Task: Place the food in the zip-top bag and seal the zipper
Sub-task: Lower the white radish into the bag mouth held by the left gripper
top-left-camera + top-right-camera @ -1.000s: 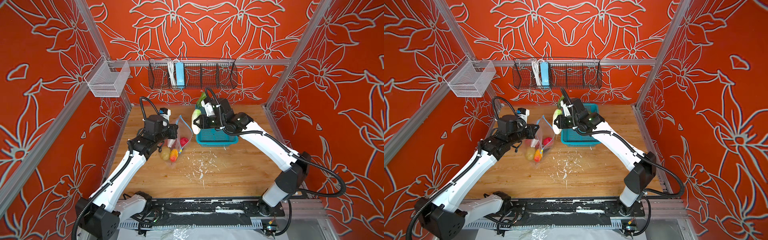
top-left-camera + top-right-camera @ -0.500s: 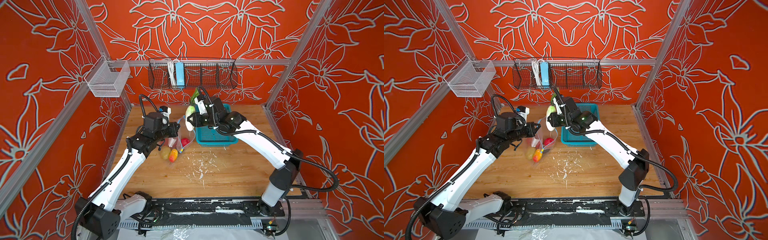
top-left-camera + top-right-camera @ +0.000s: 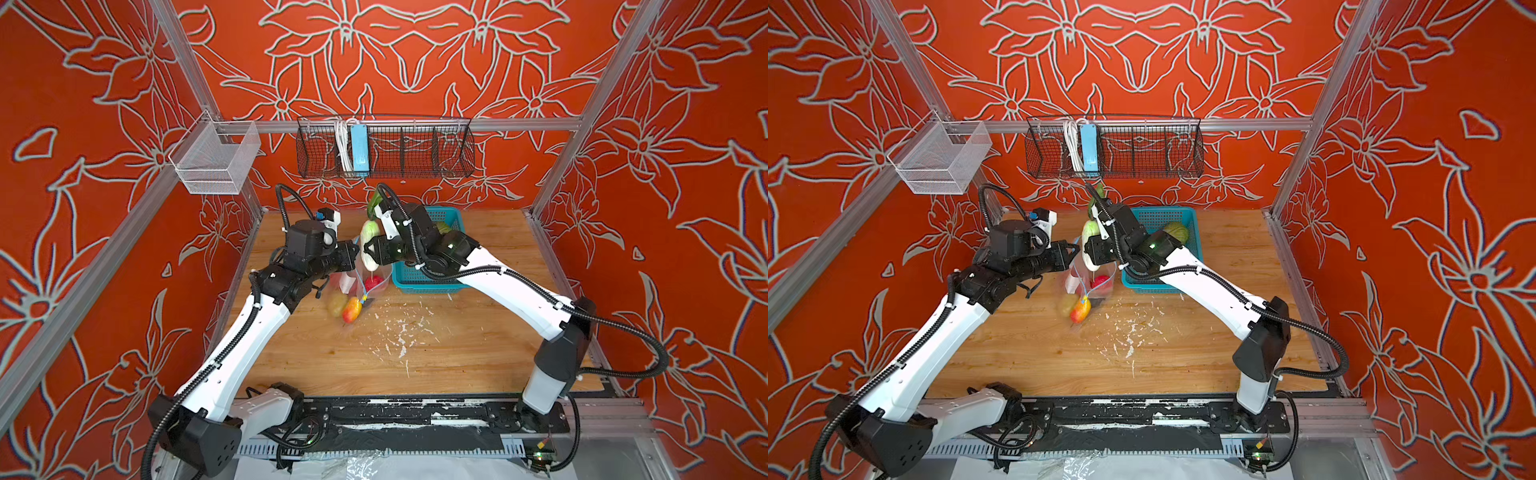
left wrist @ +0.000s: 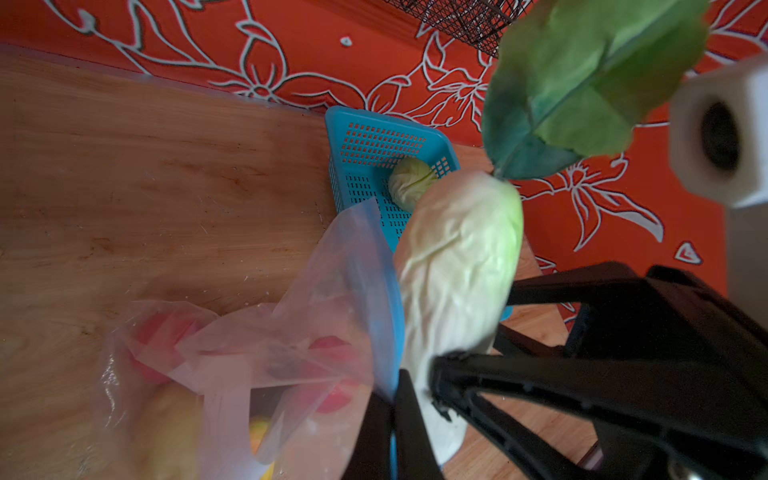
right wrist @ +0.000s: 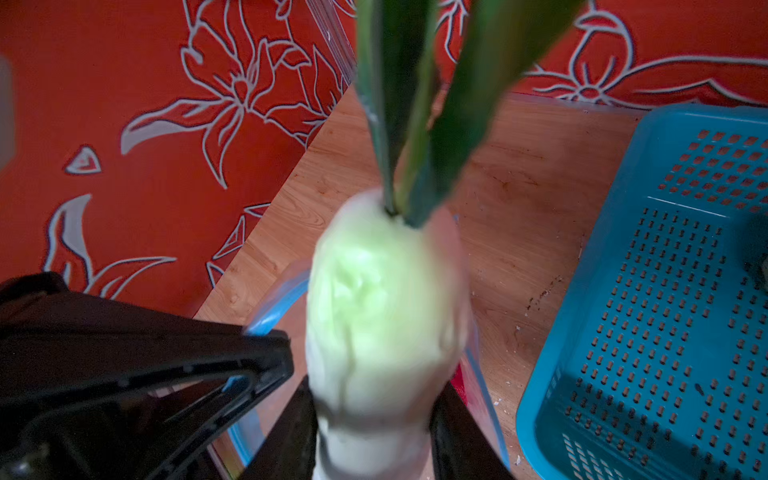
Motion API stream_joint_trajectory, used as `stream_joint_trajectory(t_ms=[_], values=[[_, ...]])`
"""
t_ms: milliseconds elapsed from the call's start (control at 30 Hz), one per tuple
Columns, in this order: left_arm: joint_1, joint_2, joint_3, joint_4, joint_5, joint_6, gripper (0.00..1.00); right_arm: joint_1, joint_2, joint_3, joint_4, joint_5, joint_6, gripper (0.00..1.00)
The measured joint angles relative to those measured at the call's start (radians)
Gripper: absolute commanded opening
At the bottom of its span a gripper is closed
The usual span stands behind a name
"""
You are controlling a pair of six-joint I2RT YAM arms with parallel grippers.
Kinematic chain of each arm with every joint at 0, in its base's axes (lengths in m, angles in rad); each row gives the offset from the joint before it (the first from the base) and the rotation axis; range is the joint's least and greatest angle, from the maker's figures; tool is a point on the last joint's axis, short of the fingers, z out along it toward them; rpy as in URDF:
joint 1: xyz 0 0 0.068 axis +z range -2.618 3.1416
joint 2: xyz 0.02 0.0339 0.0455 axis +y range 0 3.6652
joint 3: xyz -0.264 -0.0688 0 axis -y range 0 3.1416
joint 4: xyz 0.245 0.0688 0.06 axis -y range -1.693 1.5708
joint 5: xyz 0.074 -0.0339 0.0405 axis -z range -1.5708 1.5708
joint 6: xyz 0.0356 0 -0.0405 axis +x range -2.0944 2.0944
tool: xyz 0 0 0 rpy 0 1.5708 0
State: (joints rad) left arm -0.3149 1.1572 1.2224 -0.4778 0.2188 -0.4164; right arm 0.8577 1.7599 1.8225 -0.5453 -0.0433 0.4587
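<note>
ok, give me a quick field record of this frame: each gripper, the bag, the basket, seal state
left gripper: shut on the bag at its blue edge, holding the mouth up
right gripper: shut on the pale vegetable, leaves up, lower end between the bag's blue edges
in bag: red berry, potato, orange-red fruit
basket: one cabbage left
seal: not done, mouth open
</note>
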Motion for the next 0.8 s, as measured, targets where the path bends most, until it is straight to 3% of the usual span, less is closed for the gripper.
stream_joint_trajectory(t_ms=[800], values=[[0.0, 0.004, 0.059, -0.031, -0.03, 0.005, 0.0, 0.056, -0.016, -0.103, -0.006, 0.04, -0.045, 0.41]])
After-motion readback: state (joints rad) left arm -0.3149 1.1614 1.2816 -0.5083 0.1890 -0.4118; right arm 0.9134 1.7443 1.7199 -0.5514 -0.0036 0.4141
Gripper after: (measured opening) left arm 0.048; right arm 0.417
